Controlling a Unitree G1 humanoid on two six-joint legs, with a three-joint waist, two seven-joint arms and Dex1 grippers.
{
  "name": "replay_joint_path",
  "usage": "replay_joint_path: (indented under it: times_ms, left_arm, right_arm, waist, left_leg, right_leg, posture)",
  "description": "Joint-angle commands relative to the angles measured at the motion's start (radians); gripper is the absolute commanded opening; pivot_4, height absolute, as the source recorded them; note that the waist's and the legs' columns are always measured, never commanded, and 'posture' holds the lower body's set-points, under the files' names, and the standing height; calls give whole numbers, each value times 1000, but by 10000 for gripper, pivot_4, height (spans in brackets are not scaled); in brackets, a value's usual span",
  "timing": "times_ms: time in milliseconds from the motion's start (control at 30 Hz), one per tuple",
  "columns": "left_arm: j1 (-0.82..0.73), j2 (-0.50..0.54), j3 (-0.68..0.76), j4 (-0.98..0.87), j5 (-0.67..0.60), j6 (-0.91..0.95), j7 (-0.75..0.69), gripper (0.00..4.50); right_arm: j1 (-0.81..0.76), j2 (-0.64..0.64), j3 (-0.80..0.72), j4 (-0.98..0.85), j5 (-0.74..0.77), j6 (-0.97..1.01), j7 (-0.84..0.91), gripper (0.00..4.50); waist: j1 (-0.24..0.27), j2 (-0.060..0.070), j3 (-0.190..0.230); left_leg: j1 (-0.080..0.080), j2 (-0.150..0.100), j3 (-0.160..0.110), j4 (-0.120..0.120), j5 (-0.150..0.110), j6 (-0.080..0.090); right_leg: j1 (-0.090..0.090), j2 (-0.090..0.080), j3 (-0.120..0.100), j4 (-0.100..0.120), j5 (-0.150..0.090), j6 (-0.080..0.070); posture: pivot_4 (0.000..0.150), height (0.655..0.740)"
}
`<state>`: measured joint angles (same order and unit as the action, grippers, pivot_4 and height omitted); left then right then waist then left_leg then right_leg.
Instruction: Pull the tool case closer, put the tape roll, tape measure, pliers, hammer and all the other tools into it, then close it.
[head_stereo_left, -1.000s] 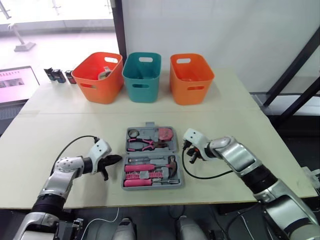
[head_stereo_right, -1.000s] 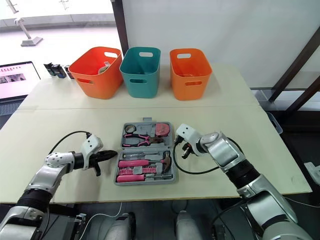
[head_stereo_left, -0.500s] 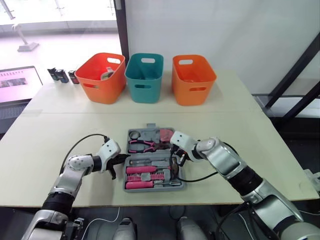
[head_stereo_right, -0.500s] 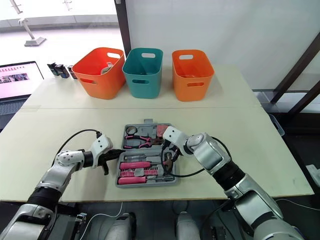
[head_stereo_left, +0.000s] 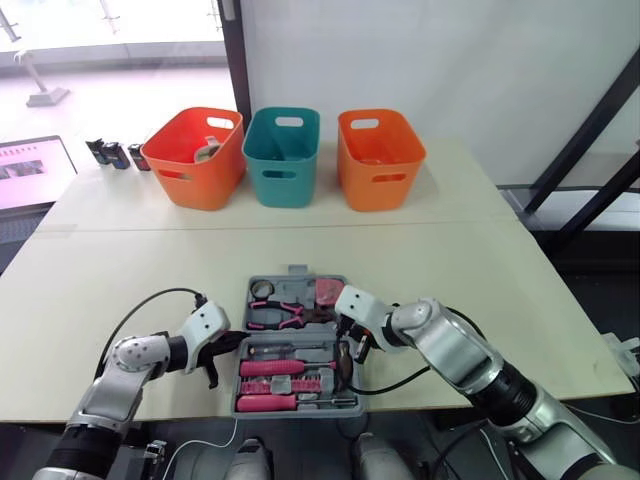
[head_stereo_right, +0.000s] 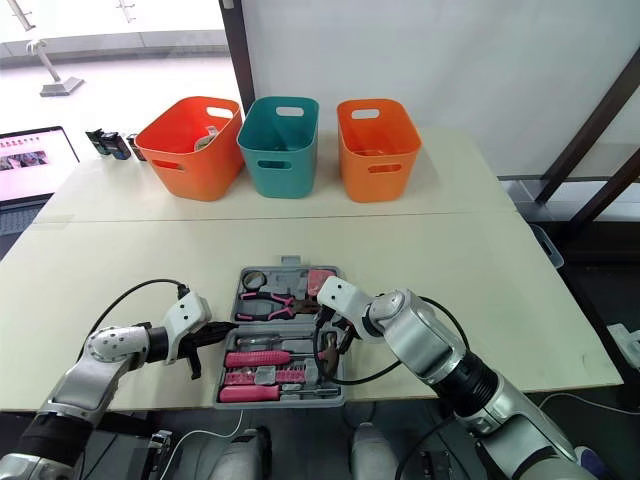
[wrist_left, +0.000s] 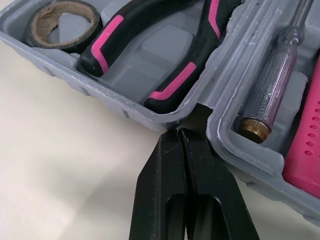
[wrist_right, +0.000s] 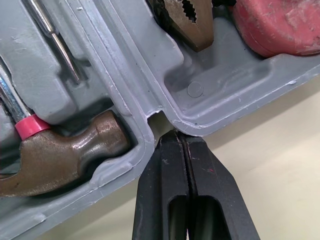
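Observation:
The grey tool case (head_stereo_left: 300, 336) lies open near the table's front edge. Its far half holds a tape roll (wrist_left: 62, 22), pink-and-black pliers (wrist_left: 165, 50) and a pink tape measure (wrist_right: 280, 25). Its near half holds a hammer (wrist_right: 65, 155), a screwdriver (wrist_left: 275, 85) and pink-handled tools. My left gripper (head_stereo_left: 238, 342) is shut, its tip pressed into the hinge notch on the case's left side. My right gripper (head_stereo_left: 352, 345) is shut too, its tip in the hinge notch on the right side, beside the hammer head.
Three bins stand in a row at the back: orange (head_stereo_left: 196, 155), teal (head_stereo_left: 283, 155), orange (head_stereo_left: 378, 158). Small dark items (head_stereo_left: 118, 153) sit at the back left, with a screen (head_stereo_left: 30, 170) beyond the table's left edge. Bare tabletop lies either side of the case.
Both grippers moved in to the case's sides, the right one from a hand's width away. The case has slid toward the front edge between them.

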<state>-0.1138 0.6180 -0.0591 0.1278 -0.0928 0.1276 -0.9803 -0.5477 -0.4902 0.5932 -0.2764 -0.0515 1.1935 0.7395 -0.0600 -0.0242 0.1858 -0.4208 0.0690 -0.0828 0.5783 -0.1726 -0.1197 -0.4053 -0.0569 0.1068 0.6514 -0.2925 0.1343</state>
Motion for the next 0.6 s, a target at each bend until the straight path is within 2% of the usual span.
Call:
replay_joint_path:
  times_ms: [33,600]
  left_arm:
    - [33,-17,-56,-12,0,21,-15,477]
    - [-50,-46,-61,55,15,5,-14,477]
  right_arm:
    - [13,31,19,-76,55,-2,10,0]
    - [-45,72,-20,68,37,-95,-48,0]
  waist:
    - [0,0,0]
    - [-5,0,-1]
  left_leg:
    - [0,0,0,0,0,0]
    - [3,0,0,3,1,0]
  right_leg:
    - [0,0,0,0,0,0]
    - [3,0,0,0,2,-5]
  posture:
    - [1500,7400]
    - [1500,7400]
